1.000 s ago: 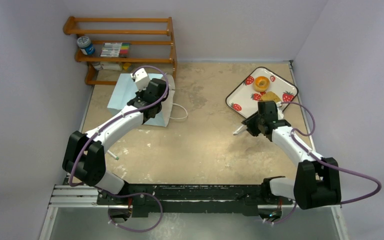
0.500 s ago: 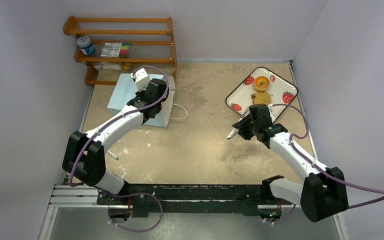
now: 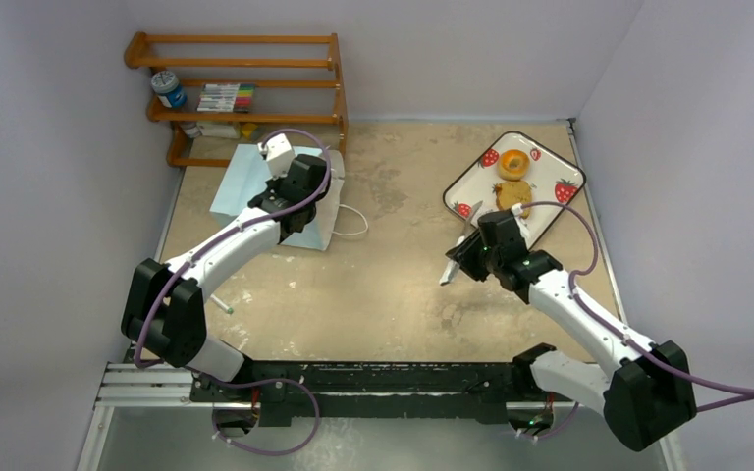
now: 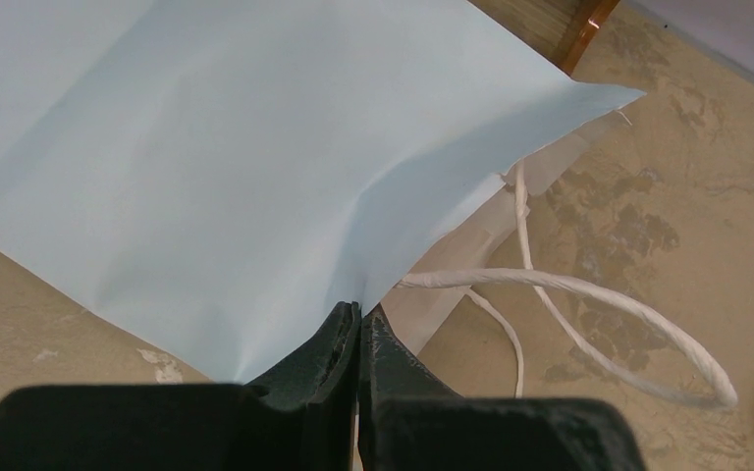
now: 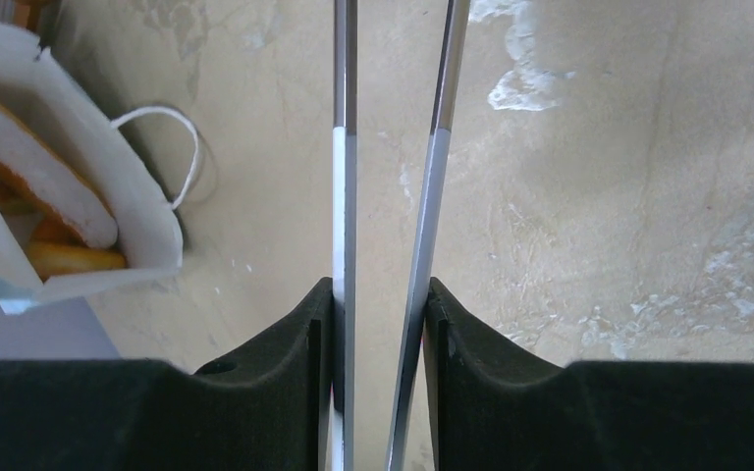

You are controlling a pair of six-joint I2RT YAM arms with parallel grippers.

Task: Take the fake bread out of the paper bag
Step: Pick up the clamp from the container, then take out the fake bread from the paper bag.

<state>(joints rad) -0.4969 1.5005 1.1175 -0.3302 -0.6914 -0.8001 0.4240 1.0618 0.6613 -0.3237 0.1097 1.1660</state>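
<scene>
The pale blue paper bag [image 3: 245, 182] lies on its side at the back left, mouth toward the right, white cord handle [image 4: 589, 294] on the table. My left gripper [image 3: 306, 208] is shut on the bag's mouth edge [image 4: 361, 312]. In the right wrist view the bag's open mouth [image 5: 147, 235] shows a baguette with a white end [image 5: 39, 182] and an orange piece [image 5: 69, 260] inside. My right gripper [image 3: 473, 257] is shut on metal tongs [image 5: 346, 147] over the table's middle. A bagel [image 3: 513, 163] and a tan slice [image 3: 511, 194] lie on the strawberry tray [image 3: 471, 186].
A wooden rack [image 3: 241, 88] with markers and a jar stands at the back left behind the bag. A small white item [image 3: 226, 307] lies near the left arm. Walls close in on three sides.
My right arm has swung left and nearer, carrying the tongs away from the tray toward the table's middle. The left arm and bag have not moved.
</scene>
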